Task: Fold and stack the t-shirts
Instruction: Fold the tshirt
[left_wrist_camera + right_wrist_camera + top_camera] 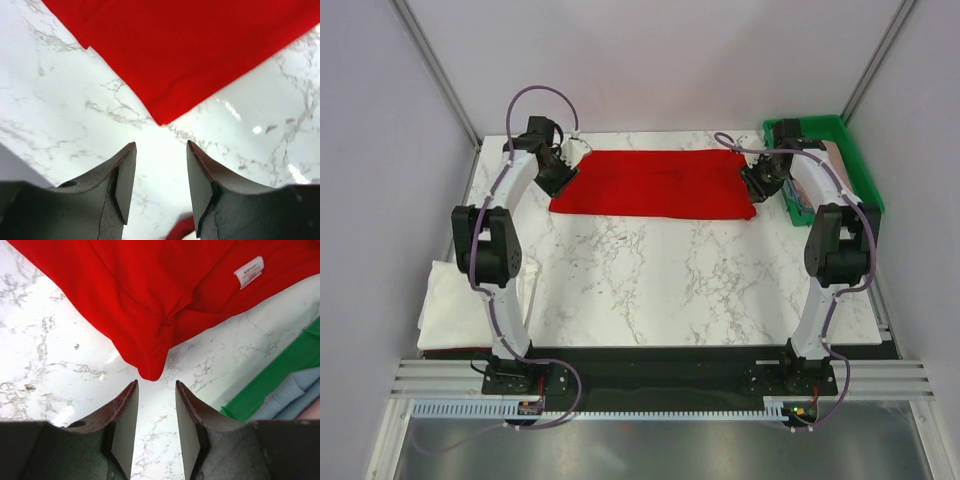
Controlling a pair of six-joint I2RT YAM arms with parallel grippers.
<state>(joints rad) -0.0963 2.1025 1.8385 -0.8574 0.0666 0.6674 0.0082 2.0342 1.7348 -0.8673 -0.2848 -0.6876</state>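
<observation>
Left arm [506,300]: white shell links between bulky black joint housings.
Right arm [812,310]: same white links and black joints.
Cables [536,91]: thin, grey-purple, one looping out at each base and one over each wrist.
Bases [525,378]: flat black plates, with a small red-orange connector [528,407] just in front.
Left gripper [160,147]: two dark grey, rough-surfaced wedge fingers with dark flat inner pads [126,172].
Right gripper [156,385]: matching dark wedges, brownish along the edges, dark inner faces.
</observation>
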